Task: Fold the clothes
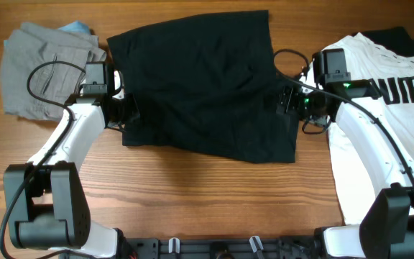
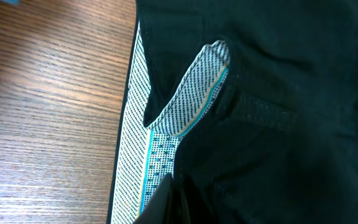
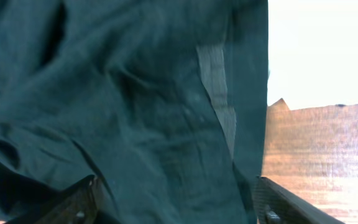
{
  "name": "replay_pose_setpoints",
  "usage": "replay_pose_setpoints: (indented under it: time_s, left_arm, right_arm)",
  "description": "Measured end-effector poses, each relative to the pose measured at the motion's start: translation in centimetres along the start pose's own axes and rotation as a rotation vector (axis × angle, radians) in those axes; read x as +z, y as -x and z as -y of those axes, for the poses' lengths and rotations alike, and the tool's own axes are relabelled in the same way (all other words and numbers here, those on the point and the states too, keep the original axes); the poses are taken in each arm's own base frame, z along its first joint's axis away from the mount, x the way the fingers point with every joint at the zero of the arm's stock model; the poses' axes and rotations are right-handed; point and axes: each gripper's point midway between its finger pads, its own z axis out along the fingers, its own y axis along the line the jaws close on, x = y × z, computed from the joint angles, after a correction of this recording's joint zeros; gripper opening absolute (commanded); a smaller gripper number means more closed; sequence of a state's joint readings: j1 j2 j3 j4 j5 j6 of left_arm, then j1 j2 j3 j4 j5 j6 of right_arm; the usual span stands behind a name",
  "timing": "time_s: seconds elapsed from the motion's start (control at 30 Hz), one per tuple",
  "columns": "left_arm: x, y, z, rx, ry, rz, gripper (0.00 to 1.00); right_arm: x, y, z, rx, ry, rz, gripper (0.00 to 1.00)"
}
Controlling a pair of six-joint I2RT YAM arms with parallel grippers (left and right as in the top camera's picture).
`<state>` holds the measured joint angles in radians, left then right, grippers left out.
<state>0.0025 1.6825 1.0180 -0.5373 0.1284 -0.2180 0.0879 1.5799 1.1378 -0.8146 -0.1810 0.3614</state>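
The black shorts (image 1: 200, 86) lie spread flat across the middle of the table. My left gripper (image 1: 126, 113) is at their left edge and, in the left wrist view, the left gripper (image 2: 174, 182) is shut on the black fabric beside the pale dotted inner waistband (image 2: 157, 146). My right gripper (image 1: 287, 101) is at the shorts' right edge. There the right gripper (image 3: 179, 202) stands open, its two fingers (image 3: 73, 204) wide apart with black cloth lying between them. Grey shorts (image 1: 42, 68) lie folded in a neat stack at the far left. The white PUMA T-shirt (image 1: 379, 137) lies on the right under the right arm.
A bit of light blue cloth (image 1: 77, 27) shows behind the grey shorts. Another dark garment (image 1: 401, 37) lies at the back right behind the T-shirt. Bare wooden table (image 1: 192, 194) runs along the front, and wood (image 3: 316, 155) shows right of the shorts' edge.
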Motion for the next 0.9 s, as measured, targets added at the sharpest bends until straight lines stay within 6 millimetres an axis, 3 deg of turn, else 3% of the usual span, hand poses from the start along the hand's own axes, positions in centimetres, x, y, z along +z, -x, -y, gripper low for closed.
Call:
replay_pose_setpoints:
  time_s: [0.13,0.2,0.3,0.4,0.43,0.5,0.53,0.57,0.6,0.77,0.9]
  left_arm:
    - [0.0,-0.4,-0.1,-0.003,0.005,-0.016,0.04]
    - [0.0,-0.9,-0.3,-0.005,0.011,-0.037,0.04]
    - [0.0,-1.2,-0.4,-0.007,0.014,-0.048,0.05]
    - [0.0,-1.3,-0.4,-0.007,0.015,-0.052,0.05]
    - [0.0,-1.3,-0.4,-0.008,0.016,-0.054,0.05]
    - [0.0,-1.4,-0.4,-0.008,0.017,-0.057,0.05]
    - [0.0,-1.4,-0.4,-0.008,0.017,-0.058,0.04]
    - [0.0,-1.4,-0.4,-0.008,0.017,-0.058,0.04]
    - [0.0,-1.5,-0.4,-0.008,0.018,-0.059,0.04]
    - [-0.1,-1.9,-0.5,-0.011,0.022,-0.075,0.04]
    - [-0.1,-2.2,-0.6,-0.012,0.026,-0.088,0.04]
  right_arm:
    - [1.2,-1.3,0.7,0.011,-0.014,-0.035,0.86]
    - [2.6,-1.5,1.0,0.013,-0.014,-0.045,0.8]
    - [5.0,-1.6,0.0,-0.038,0.073,-0.056,0.72]
    - [6.2,-2.1,-0.7,-0.061,0.125,-0.09,0.7]
    - [6.5,-2.0,-0.9,-0.07,0.139,-0.088,0.64]
    - [6.9,-2.1,-1.1,-0.084,0.154,-0.099,0.3]
    - [7.2,-2.2,-1.1,-0.091,0.158,-0.106,0.18]
    - [7.5,-2.3,-1.0,-0.1,0.161,-0.114,0.08]
    - [7.5,-2.3,-1.1,-0.107,0.168,-0.113,0.04]
    - [7.5,-1.7,-2.1,-0.152,0.22,-0.087,0.04]
    - [6.7,0.2,-2.6,-0.154,0.245,-0.022,0.04]
